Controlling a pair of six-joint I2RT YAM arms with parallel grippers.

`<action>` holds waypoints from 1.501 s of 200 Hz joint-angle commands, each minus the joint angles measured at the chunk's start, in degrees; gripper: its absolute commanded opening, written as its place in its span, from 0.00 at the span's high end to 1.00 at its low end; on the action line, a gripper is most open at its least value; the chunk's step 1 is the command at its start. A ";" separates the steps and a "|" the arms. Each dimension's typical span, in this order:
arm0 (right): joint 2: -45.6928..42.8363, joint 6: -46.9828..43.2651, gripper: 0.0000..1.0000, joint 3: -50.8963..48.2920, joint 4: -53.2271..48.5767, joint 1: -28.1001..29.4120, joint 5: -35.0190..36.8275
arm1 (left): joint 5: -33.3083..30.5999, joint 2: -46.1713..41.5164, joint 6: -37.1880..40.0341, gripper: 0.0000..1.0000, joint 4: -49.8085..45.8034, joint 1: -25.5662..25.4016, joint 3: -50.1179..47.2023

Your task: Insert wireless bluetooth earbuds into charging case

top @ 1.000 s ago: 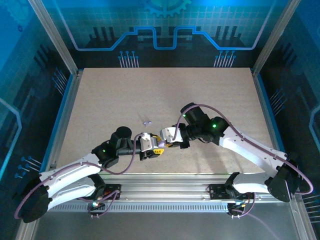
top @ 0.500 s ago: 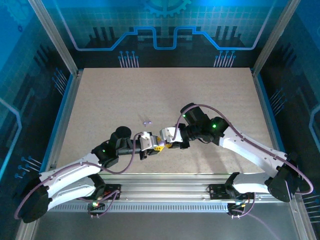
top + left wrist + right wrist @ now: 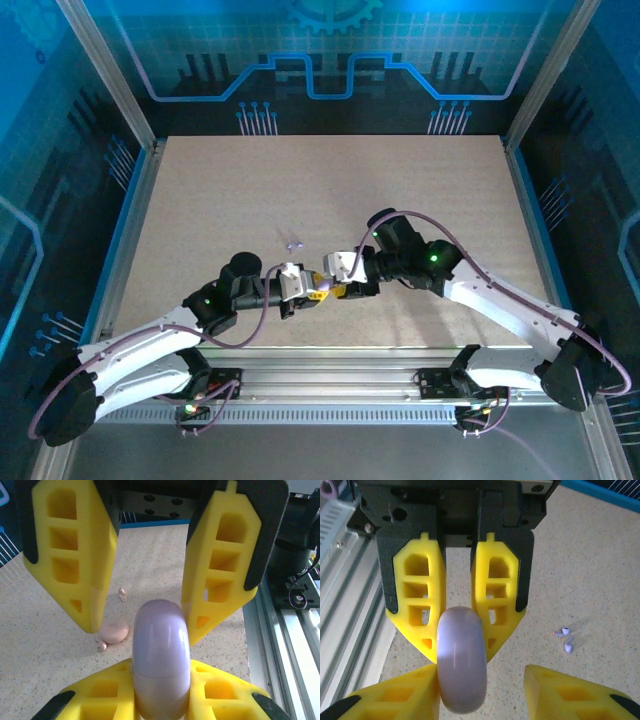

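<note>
Between the two wrists, well above the counter (image 3: 400,190), the lavender charging case (image 3: 461,660) is held on edge, clenched across its flat faces by the left fingers (image 3: 415,595), its long axis in line with them. The right fingers (image 3: 560,690) stand released, spread either side. The earbuds (image 3: 567,638) lie just beside each other on the counter farther out (their pointing too small to tell).

The glossy round charging case (image 3: 161,655) is pale lavender; the latticed plastic fingers (image 3: 70,555) are yellow with black backing. The two tiny stubby earbuds (image 3: 568,644) are whitish lilac, the flat tabletop (image 3: 300,190) beige with fine speckles.
</note>
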 commanded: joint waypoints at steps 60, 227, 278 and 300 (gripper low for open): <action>-4.44 5.81 0.54 -2.20 7.52 -6.20 -0.51 | 3.09 0.25 0.06 0.81 0.72 -0.36 1.42; -8.18 9.89 0.54 -5.51 12.13 -8.38 -4.26 | 4.08 -0.68 -4.80 0.82 2.81 2.08 1.03; -10.29 11.10 0.54 -5.65 12.09 -8.49 -4.59 | 5.75 0.08 -9.57 0.83 7.17 4.93 -0.46; -10.74 12.29 0.54 -5.65 12.25 -8.47 -3.69 | 6.52 -0.01 -11.60 0.83 7.33 6.90 -0.51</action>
